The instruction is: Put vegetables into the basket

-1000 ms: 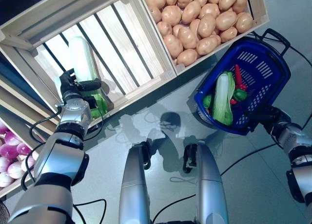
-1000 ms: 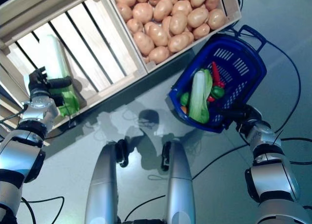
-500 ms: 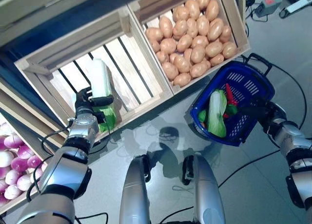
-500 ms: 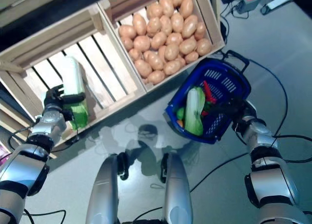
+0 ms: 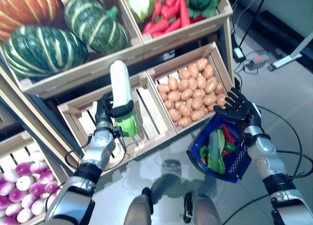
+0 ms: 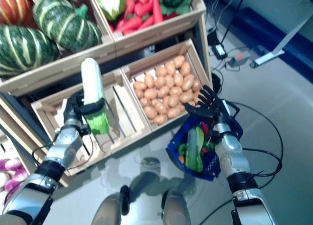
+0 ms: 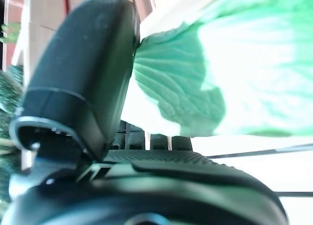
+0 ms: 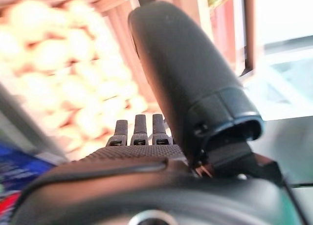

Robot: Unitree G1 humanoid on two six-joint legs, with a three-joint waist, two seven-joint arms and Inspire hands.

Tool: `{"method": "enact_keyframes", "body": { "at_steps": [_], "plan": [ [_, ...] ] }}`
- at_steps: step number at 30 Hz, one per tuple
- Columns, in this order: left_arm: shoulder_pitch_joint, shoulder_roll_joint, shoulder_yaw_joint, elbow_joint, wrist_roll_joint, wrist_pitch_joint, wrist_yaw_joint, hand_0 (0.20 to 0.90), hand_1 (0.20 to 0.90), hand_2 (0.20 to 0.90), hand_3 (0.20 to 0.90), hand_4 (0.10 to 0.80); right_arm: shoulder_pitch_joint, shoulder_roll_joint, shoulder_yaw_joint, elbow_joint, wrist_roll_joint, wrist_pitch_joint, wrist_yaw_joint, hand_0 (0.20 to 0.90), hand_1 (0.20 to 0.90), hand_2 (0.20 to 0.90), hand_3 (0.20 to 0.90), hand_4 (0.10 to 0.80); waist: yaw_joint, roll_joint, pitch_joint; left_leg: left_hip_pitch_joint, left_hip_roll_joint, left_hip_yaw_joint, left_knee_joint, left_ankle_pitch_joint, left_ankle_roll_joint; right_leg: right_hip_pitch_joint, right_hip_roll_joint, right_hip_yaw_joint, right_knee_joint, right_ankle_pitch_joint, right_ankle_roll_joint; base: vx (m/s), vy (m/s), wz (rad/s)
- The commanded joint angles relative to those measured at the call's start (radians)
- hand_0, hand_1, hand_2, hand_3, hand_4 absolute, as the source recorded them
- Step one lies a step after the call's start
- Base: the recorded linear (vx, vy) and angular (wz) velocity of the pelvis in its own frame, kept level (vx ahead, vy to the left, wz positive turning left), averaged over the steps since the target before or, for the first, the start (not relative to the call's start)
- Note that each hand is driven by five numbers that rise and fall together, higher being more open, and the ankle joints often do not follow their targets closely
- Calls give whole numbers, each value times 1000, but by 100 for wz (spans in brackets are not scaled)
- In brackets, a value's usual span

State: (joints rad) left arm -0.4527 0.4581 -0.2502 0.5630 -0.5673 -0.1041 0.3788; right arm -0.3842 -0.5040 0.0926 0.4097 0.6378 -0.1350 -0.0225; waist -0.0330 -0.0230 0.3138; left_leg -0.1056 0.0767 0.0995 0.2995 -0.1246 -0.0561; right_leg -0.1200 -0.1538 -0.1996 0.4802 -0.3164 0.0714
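Observation:
My left hand (image 5: pixel 104 118) is shut on a long white-and-green cabbage (image 5: pixel 121 90) and holds it upright in front of a slatted wooden crate (image 5: pixel 146 118) on the stand. Its green leaves (image 7: pixel 195 83) show close past the thumb in the left wrist view. The blue basket (image 5: pixel 239 159) stands on the floor at the right, with a pale green cabbage (image 5: pixel 214 149), a red pepper and small green vegetables in it. My right hand (image 5: pixel 239 107) is open with straight fingers just above the basket's far rim, by the potato crate (image 5: pixel 191 94).
The wooden stand (image 5: pixel 73 78) with crates on two levels rises ahead and to the left. Grey floor (image 5: pixel 288 102) lies right of the basket, with a cable and a power strip (image 5: pixel 256 63) on it beyond.
The camera has tilted up, so the stand's upper crates show. My left hand has raised the cabbage out of the crate. My right hand has risen from the basket's near side to above its far rim.

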Motion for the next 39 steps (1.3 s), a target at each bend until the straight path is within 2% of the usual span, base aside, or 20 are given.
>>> {"method": "enact_keyframes", "body": {
  "at_steps": [1, 6, 10, 13, 18, 23, 31, 39],
  "plan": [
    [28, -8, 43, -139, 80, -155, 0, 300, 300, 300, 300, 400, 14, 14, -38, -79, -17, -112, 12, 900, 900, 900, 900, 800, 10, -13, -202, 103, -42, 19, -101, -40, 45, 140, 18, -5, -334, 197, -4, 62, 19, 0],
    [51, -33, 16, -228, 132, -157, -34, 300, 300, 300, 300, 400, -27, 22, -17, -171, 121, -60, 152, 900, 900, 900, 900, 800, 28, -17, -241, 174, -43, 10, -228, 0, 35, 212, 24, -13, -453, 255, 15, 17, 4, 2],
    [81, -53, -1, -267, 168, -158, -85, 300, 300, 300, 300, 400, -49, 34, -9, -202, 178, -27, 210, 900, 900, 900, 900, 800, 40, -17, -257, 210, -39, 7, -290, 18, 33, 243, 26, -20, -508, 284, 23, 22, 4, 13],
    [104, -74, -39, -301, 184, -164, -127, 300, 300, 300, 300, 400, -101, 30, 7, -208, 202, -23, 222, 900, 900, 900, 900, 800, 62, -17, -272, 234, -37, -18, -369, 48, 27, 264, 36, -28, -566, 311, 29, 0, -16, 24],
    [114, -86, -87, -325, 215, -190, -174, 300, 300, 300, 300, 400, -180, 18, 41, -180, 232, 36, 243, 900, 900, 900, 900, 800, 86, -22, -279, 223, -35, -40, -387, 53, 22, 251, 40, -42, -567, 310, 28, -45, -10, 15],
    [117, -73, -122, -344, 231, -219, -220, 300, 300, 300, 300, 400, -218, 16, 84, -138, 292, 111, 288, 900, 900, 900, 900, 800, 96, -28, -278, 227, -33, -34, -387, 52, 26, 259, 38, -48, -567, 308, 26, -7, 5, 10],
    [83, -73, -191, -363, 233, -221, -246, 300, 300, 300, 300, 400, -262, 40, 139, -41, 369, 123, 326, 900, 900, 900, 900, 800, 109, -33, -282, 238, -29, -40, -387, 47, 25, 275, 43, -54, -567, 300, 22, 1, -3, 8],
    [64, -82, -234, -365, 231, -249, -267, 300, 300, 300, 300, 400, -275, 81, 173, -26, 465, 222, 413, 900, 900, 900, 900, 800, 112, -33, -280, 246, -26, -45, -387, 47, 21, 287, 46, -52, -567, 291, 19, 0, 0, 0]
  ]
}}
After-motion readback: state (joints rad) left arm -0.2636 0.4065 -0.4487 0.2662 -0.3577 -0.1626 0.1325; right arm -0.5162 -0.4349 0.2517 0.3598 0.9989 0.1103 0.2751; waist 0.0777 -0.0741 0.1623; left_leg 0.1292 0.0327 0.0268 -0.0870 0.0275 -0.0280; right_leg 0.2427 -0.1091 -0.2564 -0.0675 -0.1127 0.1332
